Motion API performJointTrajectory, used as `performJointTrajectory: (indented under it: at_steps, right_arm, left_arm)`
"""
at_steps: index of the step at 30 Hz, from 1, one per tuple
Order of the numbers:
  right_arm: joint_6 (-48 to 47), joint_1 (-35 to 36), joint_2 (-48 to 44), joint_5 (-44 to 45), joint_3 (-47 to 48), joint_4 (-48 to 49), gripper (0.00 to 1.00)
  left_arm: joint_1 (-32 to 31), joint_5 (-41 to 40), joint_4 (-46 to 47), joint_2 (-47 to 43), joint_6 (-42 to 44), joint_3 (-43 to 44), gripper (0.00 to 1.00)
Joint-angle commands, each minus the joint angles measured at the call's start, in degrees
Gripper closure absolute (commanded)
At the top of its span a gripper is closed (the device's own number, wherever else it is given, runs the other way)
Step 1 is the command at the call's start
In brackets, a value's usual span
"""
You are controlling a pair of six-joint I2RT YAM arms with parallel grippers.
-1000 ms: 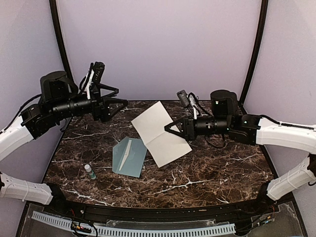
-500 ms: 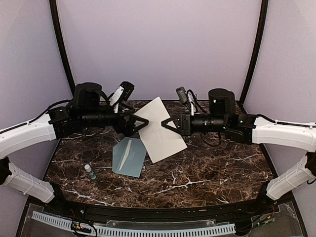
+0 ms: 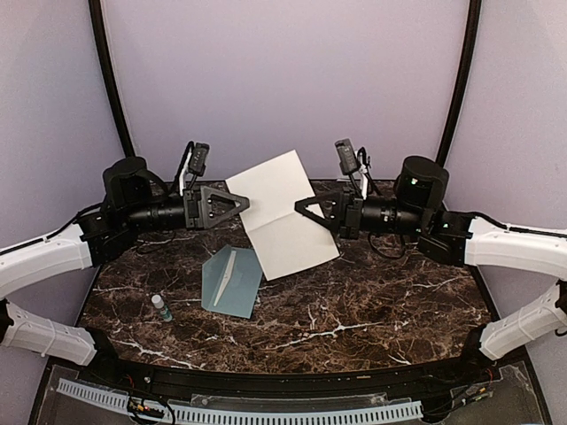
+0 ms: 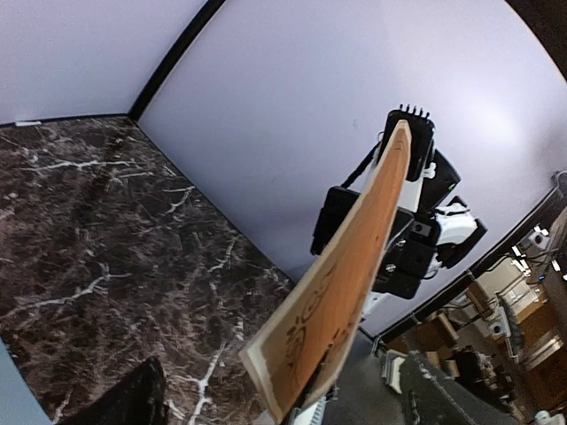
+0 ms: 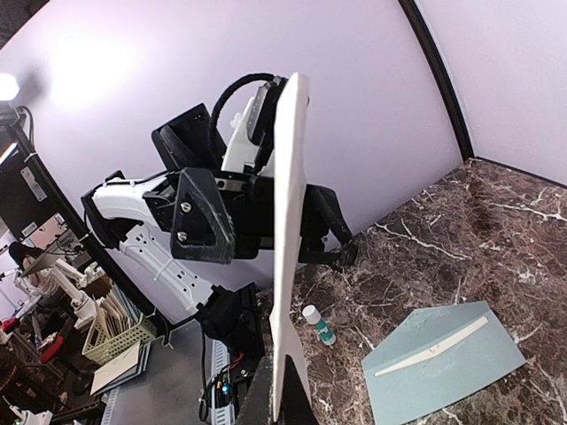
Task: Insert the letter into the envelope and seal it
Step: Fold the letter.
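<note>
Table (image 3: 381, 310): dark brown marble, white veins.
Bottle (image 3: 161, 307): small, white-capped, standing near the table's left front (label unreadable).
Walls (image 3: 292, 71): plain lavender.

The raised letter (image 3: 282, 215) stood between my left gripper (image 3: 243, 204) and right gripper (image 3: 301, 211). Below, the envelope (image 3: 232, 282) and small bottle (image 3: 161, 307) obstructed the worktop's (image 3: 381, 292) left side.

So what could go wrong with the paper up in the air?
The right tool alone pinches the letter at one edge, so it might slip or sag. The open left tool sits at the other edge; closing askew could crease it.
</note>
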Motion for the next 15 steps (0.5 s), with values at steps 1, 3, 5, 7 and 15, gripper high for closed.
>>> performJointTrajectory:
  at_steps: [1,3,5,7,15]
  right_arm:
    - [-0.7,-0.3,-0.7,-2.4,-0.5,5.2,1.0]
    - [-0.7,-0.3,-0.5,-2.7,-0.6,4.7,1.0]
    - [-0.8,-0.3,-0.2,-3.7,-0.6,4.2,1.0]
    - [-1.0,-0.3,0.0,-4.6,-0.5,3.3,1.0]
    - [-1.8,-0.3,-1.8,-6.9,-3.2,0.1,0.57]
  left_arm:
    - [0.3,10.2,12.6,0.5,-8.9,-2.3,0.21]
    - [0.3,11.1,14.8,0.7,-10.1,-2.4,0.32]
    - [0.3,11.6,16.5,1.3,-11.1,-2.3,0.45]
    - [0.4,11.8,17.1,1.9,-11.6,-2.0,0.66]
    - [1.9,9.2,19.7,0.5,-13.4,-3.2,1.0]
